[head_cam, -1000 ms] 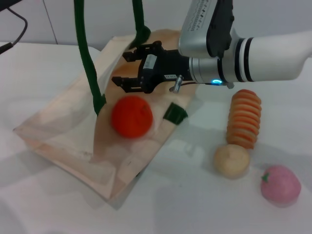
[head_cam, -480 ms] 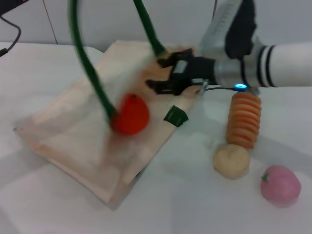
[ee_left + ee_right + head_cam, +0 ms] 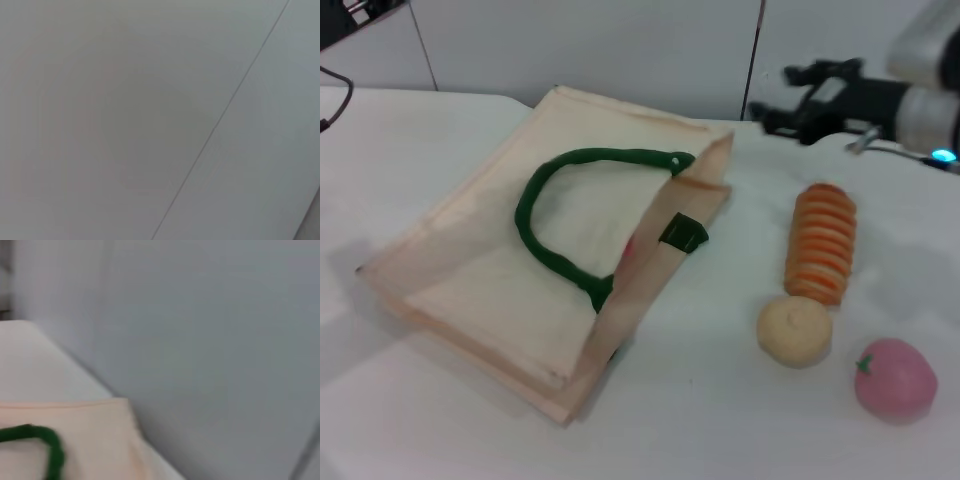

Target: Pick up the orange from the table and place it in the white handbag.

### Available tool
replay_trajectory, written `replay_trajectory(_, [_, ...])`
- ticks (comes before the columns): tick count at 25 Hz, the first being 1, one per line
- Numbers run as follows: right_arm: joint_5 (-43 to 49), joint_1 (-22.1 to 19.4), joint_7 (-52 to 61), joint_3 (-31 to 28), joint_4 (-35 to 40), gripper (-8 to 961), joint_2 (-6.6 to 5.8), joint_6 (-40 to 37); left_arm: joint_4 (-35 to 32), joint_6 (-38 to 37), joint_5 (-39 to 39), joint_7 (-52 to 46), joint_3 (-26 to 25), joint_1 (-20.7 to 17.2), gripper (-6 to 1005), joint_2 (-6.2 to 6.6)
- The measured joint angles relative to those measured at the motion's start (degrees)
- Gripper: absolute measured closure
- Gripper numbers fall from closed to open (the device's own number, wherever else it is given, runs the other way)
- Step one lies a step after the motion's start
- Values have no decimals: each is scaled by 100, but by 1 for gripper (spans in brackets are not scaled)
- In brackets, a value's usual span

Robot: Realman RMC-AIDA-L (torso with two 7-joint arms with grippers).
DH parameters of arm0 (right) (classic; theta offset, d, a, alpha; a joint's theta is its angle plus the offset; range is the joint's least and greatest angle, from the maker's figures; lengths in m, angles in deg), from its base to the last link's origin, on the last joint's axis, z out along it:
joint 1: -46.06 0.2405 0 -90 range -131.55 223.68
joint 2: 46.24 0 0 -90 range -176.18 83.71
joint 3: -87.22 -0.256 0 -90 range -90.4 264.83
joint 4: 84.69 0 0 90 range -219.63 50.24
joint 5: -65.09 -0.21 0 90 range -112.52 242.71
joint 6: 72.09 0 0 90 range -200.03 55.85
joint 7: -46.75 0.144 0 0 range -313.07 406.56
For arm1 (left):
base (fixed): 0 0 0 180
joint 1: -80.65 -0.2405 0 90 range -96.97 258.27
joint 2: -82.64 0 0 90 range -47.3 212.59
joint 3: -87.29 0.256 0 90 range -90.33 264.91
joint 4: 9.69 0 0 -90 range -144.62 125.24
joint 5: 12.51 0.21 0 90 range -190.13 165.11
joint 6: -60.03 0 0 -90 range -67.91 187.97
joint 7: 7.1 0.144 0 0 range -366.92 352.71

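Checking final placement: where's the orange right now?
Head view: the orange is inside the white handbag on the left, only a sliver showing at the mouth beside the green tab. The right gripper is off it, far right.

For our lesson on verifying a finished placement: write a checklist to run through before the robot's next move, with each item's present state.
1. Orange inside the white handbag: ok, only a red sliver shows at the opening.
2. Handbag lying flat on the table: ok.
3. Green handle resting on the bag: ok.
4. Right tool clear of the bag, empty, jaws open: ok.
5. Striped roll, beige ball and pink fruit outside the bag: ok.
6. Left tool position: ok, raised clear of the bag.
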Motion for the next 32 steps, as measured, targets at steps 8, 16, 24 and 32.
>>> replay_trajectory(8, [155, -404, 30, -818, 251, 296, 38, 20, -223, 334, -6, 447, -10, -117, 488, -28])
replay_trajectory(16, [-1071, -895, -833, -1276, 427, 297, 94, 161, -604, 941, -22, 1162, -30, -225, 488, -92])
replay_trajectory(24, [-3590, -1134, -2941, -2085, -774, 297, 92, 1422, -748, 1502, -256, 1942, -64, -361, 488, -298])
replay_trajectory(32, [-4859, -1073, -4614, -2644, -2097, 298, 95, 2478, -1091, 1899, -1102, 3121, -62, -640, 488, -525])
